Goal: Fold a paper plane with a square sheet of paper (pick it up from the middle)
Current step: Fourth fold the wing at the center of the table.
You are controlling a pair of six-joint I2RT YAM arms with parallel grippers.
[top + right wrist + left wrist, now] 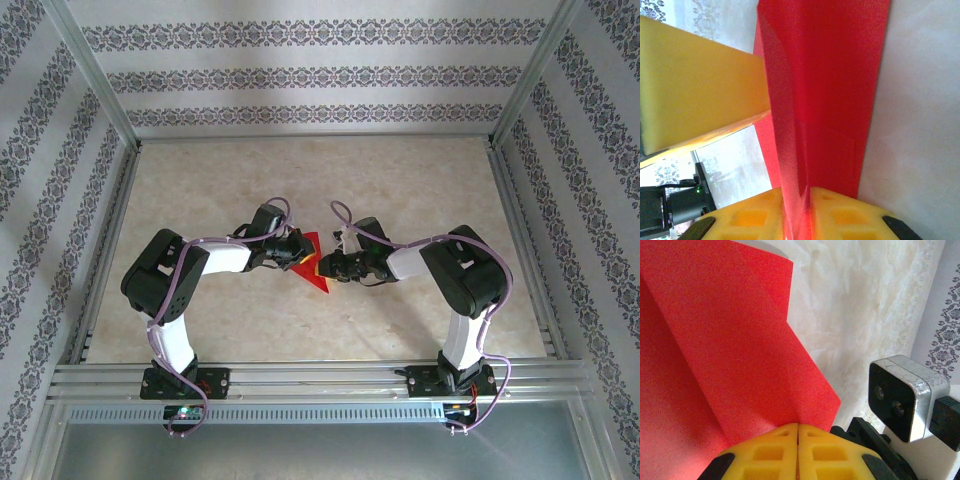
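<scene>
The red sheet of paper point(313, 262) is folded into a narrow pointed shape and is held up between the two arms at the table's middle. My left gripper point(297, 258) comes in from the left. In the left wrist view its yellow fingers point(798, 426) are pressed together on a bottom edge of the paper point(730, 350). My right gripper point(334, 268) comes in from the right. Its yellow fingers point(797, 192) stand slightly apart, with a creased fold of the paper point(825, 75) running up through the gap. A left finger point(695, 85) shows beside the paper.
The marbled beige table top point(400, 180) has metal frame rails point(300, 378) along its near edge and patterned walls on three sides. The right arm's wrist camera point(900, 400) is close to the left fingers.
</scene>
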